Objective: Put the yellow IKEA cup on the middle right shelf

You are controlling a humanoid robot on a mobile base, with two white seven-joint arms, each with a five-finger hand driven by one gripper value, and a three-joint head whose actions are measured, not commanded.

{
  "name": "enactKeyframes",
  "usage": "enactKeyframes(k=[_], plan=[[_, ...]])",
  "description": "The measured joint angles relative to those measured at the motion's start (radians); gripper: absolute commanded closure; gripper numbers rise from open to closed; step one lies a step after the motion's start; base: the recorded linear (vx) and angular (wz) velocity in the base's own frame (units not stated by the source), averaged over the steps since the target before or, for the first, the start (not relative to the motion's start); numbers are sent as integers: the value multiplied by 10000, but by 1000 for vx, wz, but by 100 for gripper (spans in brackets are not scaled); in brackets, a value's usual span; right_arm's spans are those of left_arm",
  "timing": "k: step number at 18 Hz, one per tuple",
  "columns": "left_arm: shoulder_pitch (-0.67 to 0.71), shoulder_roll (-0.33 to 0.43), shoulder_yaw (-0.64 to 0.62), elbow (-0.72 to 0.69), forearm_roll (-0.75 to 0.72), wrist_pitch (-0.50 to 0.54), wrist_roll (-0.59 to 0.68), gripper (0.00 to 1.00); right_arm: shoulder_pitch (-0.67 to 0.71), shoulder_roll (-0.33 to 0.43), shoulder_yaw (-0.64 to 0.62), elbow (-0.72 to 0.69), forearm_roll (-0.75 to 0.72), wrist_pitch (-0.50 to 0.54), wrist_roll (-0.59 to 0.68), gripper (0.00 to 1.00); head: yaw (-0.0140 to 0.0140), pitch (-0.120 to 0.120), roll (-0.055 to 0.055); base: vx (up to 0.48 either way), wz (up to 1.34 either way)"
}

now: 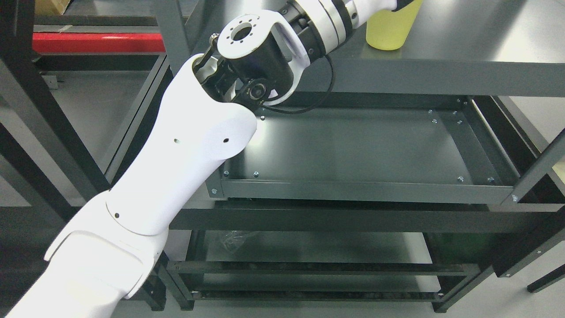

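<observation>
Nearest the lens, the robot's white left arm [176,176] rises from the lower-left corner, elbow joint w/ its black motor housing [256,57] just left of the yellow cup [388,28], forearm reaching on to the top edge of frame. The left robot hand [404,4] is nearly all cropped out; only a dark sliver shows at the cup's upper rim, touching or over it. Whether its fingers are closed on the cup or merely resting there can't be told from this view. No right arm in shot.

The cup stands upright on the grey shelf [463,48] at the top of frame, its base on the shelf surface, near the front lip. Below the cup sits a recessed grey tray-shelf [353,145], bare apart from screw heads; lower again, below the cup and further down the rack, another level w/ what looks like a clear plastic bag [231,240], blurred. A red bar [97,43] lies well left of the cup, behind the elbow.

Handling, as a judgement: cup looks like thin moulded plastic, so light, fairly stiff, smooth and a bit slippery, not fragile. Tapered body, narrower at the base, means a grip around the upper half, near the rim, should hold best; squeeze gently, since thin walls may flex. Being light, it could tip or skid if nudged on release, so fingers ought to open w/o side drag. Which level counts as "middle right" isn't certain here.
</observation>
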Motion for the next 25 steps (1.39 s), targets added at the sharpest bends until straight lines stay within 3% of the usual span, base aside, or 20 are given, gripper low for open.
enactKeyframes(k=[20, 25], plan=[[3131, 0, -1331, -1410, 652, 1028, 0, 1, 0, 0, 0, 0, 0, 0, -2, 1, 0, 0, 0, 0, 0], [4329, 0, -1704, -1232, -704, 1186, 0, 1, -1, 0, 0, 0, 0, 0, -1, 1, 0, 0, 0, 0, 0]])
